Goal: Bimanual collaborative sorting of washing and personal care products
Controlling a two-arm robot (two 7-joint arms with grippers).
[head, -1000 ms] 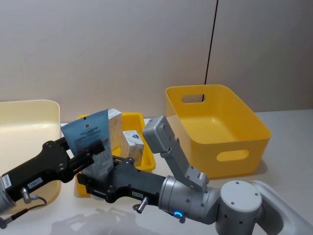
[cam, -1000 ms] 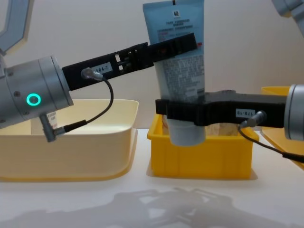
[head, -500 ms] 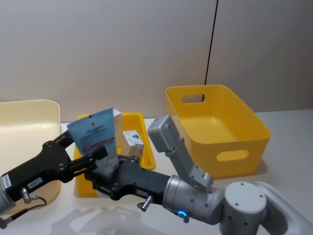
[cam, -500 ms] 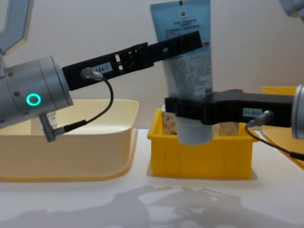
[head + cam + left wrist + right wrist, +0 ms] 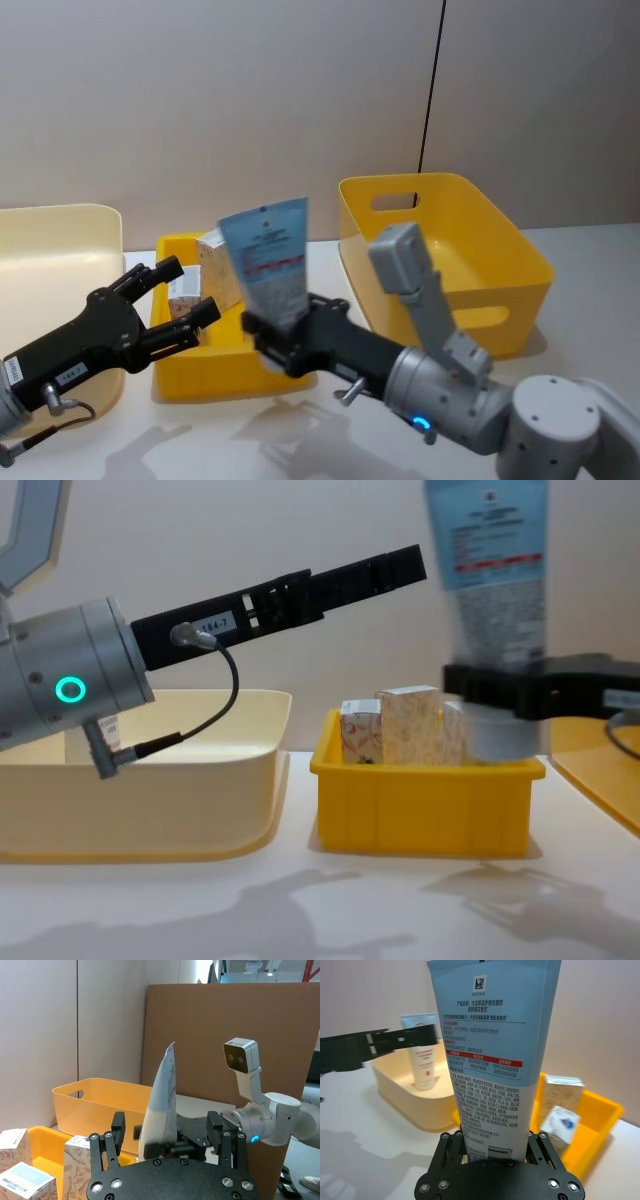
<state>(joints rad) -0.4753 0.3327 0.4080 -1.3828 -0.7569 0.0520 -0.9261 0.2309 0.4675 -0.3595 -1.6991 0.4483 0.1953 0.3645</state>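
Okay, a white table (image 5: 600, 290) carries everything. The biggest item is a deep yellow plastic bin with handle cut-outs (image 5: 525, 295) on the right side, with nothing visible inside it. A wide cream plastic bin with rounded corners (image 5: 60, 240) sits on the left. In the right wrist view, a mainly white squeeze tube with a red round mark (image 5: 422, 1055) stands upright in it. A small shallow yellow plastic bin (image 5: 420, 810) sits between the two big ones.

The right tool (image 5: 290, 335) is clamped on the lower end of a large pale-blue squeeze tube with dark and red print (image 5: 268, 258). That tube has its cap down and its flat crimped end up, and it leans slightly. It is held in the air at the small bin's right end, between that bin and the deep yellow one. In the chest view its cap is about level with the small bin's rim; I cannot tell if it touches.

The left tool (image 5: 188, 290) has its fingers spread with nothing between them. It hovers over the small bin's left part, near the cartons and apart from the held tube.

Small whitish cartons with orange-brown marbled print (image 5: 405, 723) stand upright and close together in the small bin. There are at least three.
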